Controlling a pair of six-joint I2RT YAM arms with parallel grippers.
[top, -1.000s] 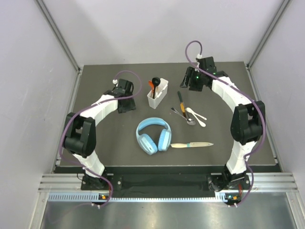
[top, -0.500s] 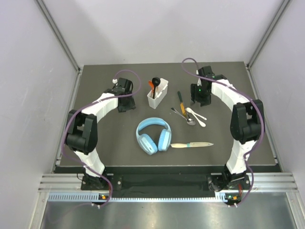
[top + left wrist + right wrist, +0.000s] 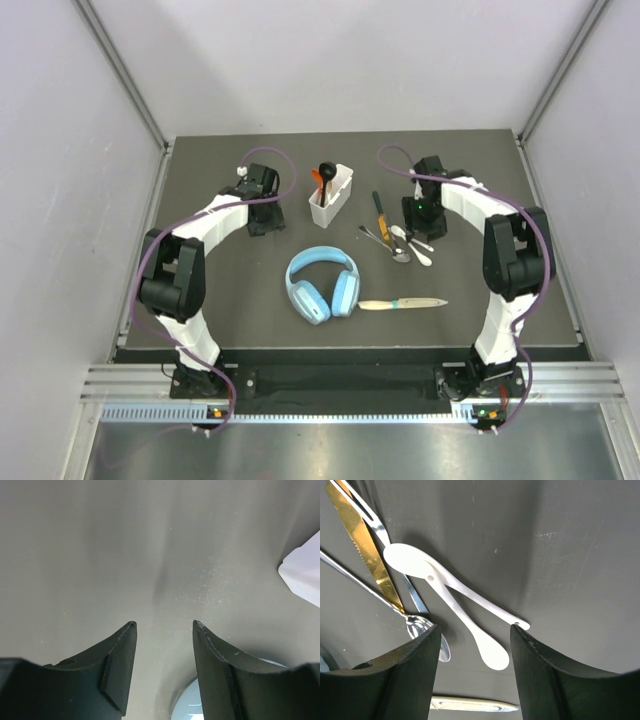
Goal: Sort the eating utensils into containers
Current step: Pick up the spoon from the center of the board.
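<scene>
1. White plastic spoons (image 3: 465, 597), two of them crossed, lay on the bench (image 3: 570, 555) just below the right jaws, which stood apart and held nothing.
2. A gold knife (image 3: 365, 545) and a metal spoon (image 3: 427, 630) lay close beside them.
3. The white caddy (image 3: 330, 195) already held a black scoop (image 3: 326, 170).
4. The left jaws were apart and empty, left of the caddy.
5. The step in hand seemed to be picking up a white spoon. The next move probably called for lowering and closing on one handle only, away from the crossing.

Light-blue headphones (image 3: 308, 300) lie on the dark table (image 3: 230, 290).
</scene>
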